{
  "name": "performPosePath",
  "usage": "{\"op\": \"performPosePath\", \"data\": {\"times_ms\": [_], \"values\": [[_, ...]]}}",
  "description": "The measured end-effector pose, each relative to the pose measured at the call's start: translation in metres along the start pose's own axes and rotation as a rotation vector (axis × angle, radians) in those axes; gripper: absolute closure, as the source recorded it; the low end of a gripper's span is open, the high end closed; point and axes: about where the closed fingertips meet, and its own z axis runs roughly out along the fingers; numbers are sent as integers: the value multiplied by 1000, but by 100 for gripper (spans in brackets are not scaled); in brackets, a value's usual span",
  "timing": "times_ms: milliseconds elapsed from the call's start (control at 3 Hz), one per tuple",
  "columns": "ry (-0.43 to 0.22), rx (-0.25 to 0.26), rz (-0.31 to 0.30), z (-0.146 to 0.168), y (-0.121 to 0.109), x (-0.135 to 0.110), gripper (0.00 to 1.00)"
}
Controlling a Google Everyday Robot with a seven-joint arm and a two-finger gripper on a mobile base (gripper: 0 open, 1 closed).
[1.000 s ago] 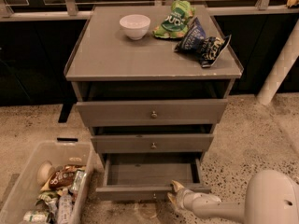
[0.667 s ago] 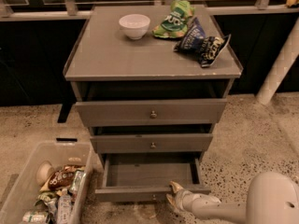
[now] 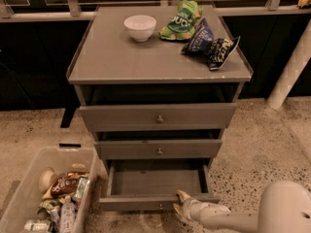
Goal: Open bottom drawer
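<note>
Since the earlier frames almost nothing has shifted: the gripper (image 3: pixel 181 203) sits at nearly the same spot, and the bottom drawer (image 3: pixel 155 181) stands about as far out as it did.

Lower right of the frame: the white arm (image 3: pixel 228 220) reaches in from the corner, and the gripper lies against the top edge of the drawer's front panel, just right of its small knob (image 3: pixel 160 207). Whether it is clamped on the panel or released cannot be told.

Lower centre: the bottom drawer is pulled well out, its plain grey inside exposed.

Lower left: a plastic bin (image 3: pixel 63 150) of packets stands on the floor beside the cabinet.

Centre: the middle drawer (image 3: pixel 126 149) and the top drawer (image 3: pixel 121 116) are pushed in further than the lowest one.

Upper part: the cabinet top (image 3: pixel 112 57) carries a white bowl (image 3: pixel 140 27), a green snack bag (image 3: pixel 182 19) and dark snack bags (image 3: pixel 211 42).

Step in hand, as judged: the end of the pull, with the opening largely done. The next move calls for letting go and backing straight out, without nudging the panel inward.
</note>
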Motion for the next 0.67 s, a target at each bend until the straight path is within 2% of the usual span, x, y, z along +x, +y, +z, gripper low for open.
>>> {"op": "performPosePath", "data": {"times_ms": [667], "values": [[-8,-1,-7,-1,4,-2,100]]}}
